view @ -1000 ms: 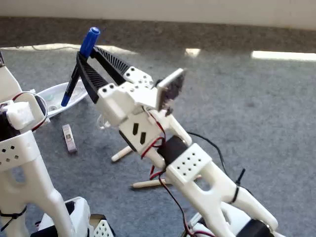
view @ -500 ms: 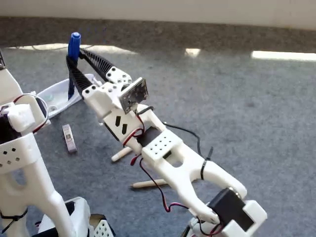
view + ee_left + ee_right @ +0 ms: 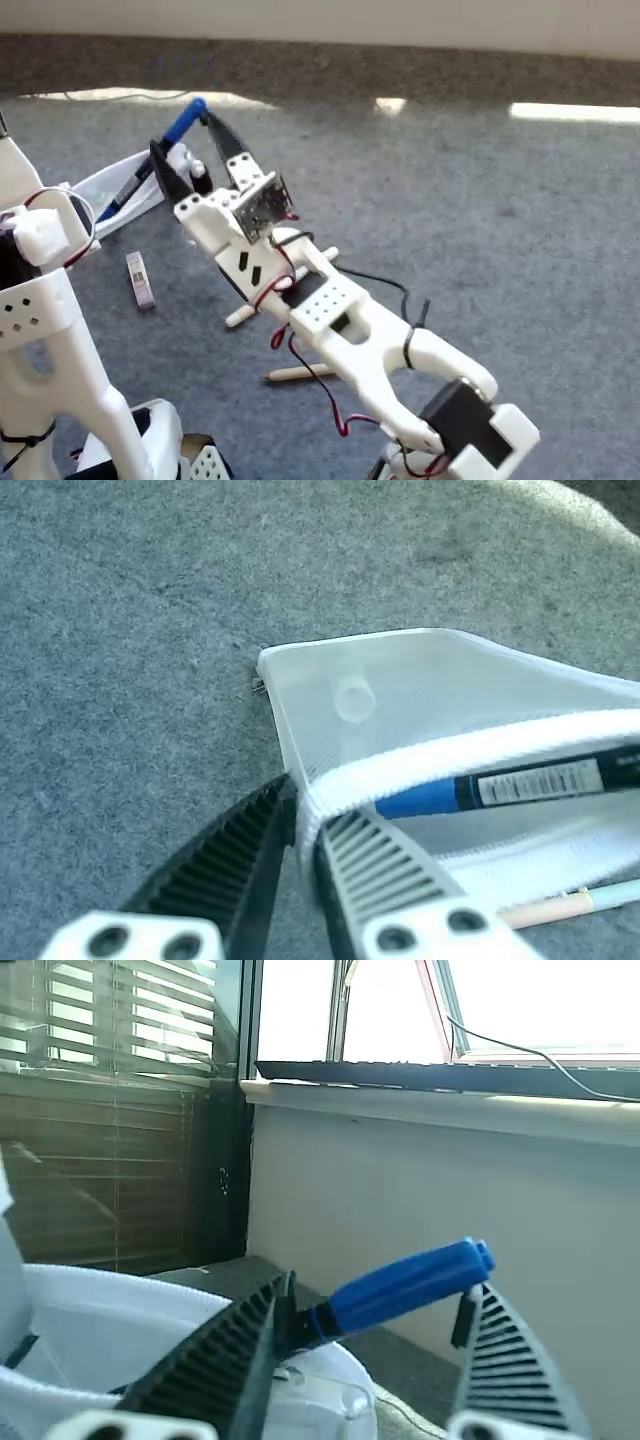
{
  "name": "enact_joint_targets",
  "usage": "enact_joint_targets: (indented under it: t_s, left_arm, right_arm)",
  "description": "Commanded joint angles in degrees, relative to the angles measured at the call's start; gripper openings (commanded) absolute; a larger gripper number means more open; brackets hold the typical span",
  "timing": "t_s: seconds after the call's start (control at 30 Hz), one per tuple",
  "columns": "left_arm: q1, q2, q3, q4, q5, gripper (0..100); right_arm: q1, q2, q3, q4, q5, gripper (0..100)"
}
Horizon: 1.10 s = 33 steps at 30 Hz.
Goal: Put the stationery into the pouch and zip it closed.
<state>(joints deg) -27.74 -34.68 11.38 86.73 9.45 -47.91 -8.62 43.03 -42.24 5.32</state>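
The white mesh pouch point(image 3: 95, 185) lies open at the far left of the grey carpet. My left gripper point(image 3: 305, 815) is shut on the pouch's point(image 3: 420, 680) zipper rim near one end. A blue pen point(image 3: 186, 115) leans into the mouth, cap end sticking up. Its barrel point(image 3: 500, 785) rests inside against the rim. My right gripper point(image 3: 183, 135) stands open around the cap, and the cap point(image 3: 410, 1285) rests against one finger with a gap to the other. A pale stick lies beside the pouch.
A small pinkish eraser point(image 3: 140, 278) lies on the carpet in front of the pouch. Two pale wooden sticks point(image 3: 248, 313) point(image 3: 298, 373) lie under the right arm. The left arm's white base point(image 3: 45, 320) fills the near left corner.
The right gripper came down toward the pouch with the pen and has opened. The pen went from near upright to leaning, its lower end now inside the pouch.
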Motion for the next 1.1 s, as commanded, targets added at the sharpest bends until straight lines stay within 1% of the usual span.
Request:
enact_joint_targets:
  t_s: [0.0,0.13,0.2,0.37,0.53,0.67,0.87,0.93,1.07]
  left_arm:
    - [-0.48,-0.48,0.31,-0.88,-0.44,1]
    - [-0.4,-0.48,0.31,-0.88,-0.44,1]
    - [-0.4,-0.48,0.31,-0.88,-0.44,1]
    - [-0.48,-0.48,0.31,-0.88,-0.44,1]
    - [-0.66,-0.48,0.31,-0.88,-0.44,1]
    - [-0.66,-0.48,0.31,-0.88,-0.44,1]
    - [-0.75,-0.57,0.31,-0.88,-0.44,1]
    - [-0.75,-0.57,0.22,-0.88,-0.35,1]
    - [-0.75,-0.57,0.22,-0.7,-0.18,1]
  right_arm:
    - [-2.68,-7.25,3.21,-0.57,0.7,23.8]
    - [-5.14,-12.88,6.11,-0.4,0.7,23.5]
    - [-6.46,-15.6,6.81,2.33,0.7,23.5]
    - [-10.86,-23.96,7.08,13.58,0.44,23.5]
    - [-12.97,-32.84,7.08,26.51,0.26,23.5]
    - [-12.7,-39.69,7.08,38.11,0.26,23.5]
    - [-12.62,-47.78,7.08,59.47,0.18,23.5]
    - [-12.26,-49.54,7.08,63.87,-2.37,23.5]
    - [-7.78,-50.86,6.64,70.29,-9.76,23.5]
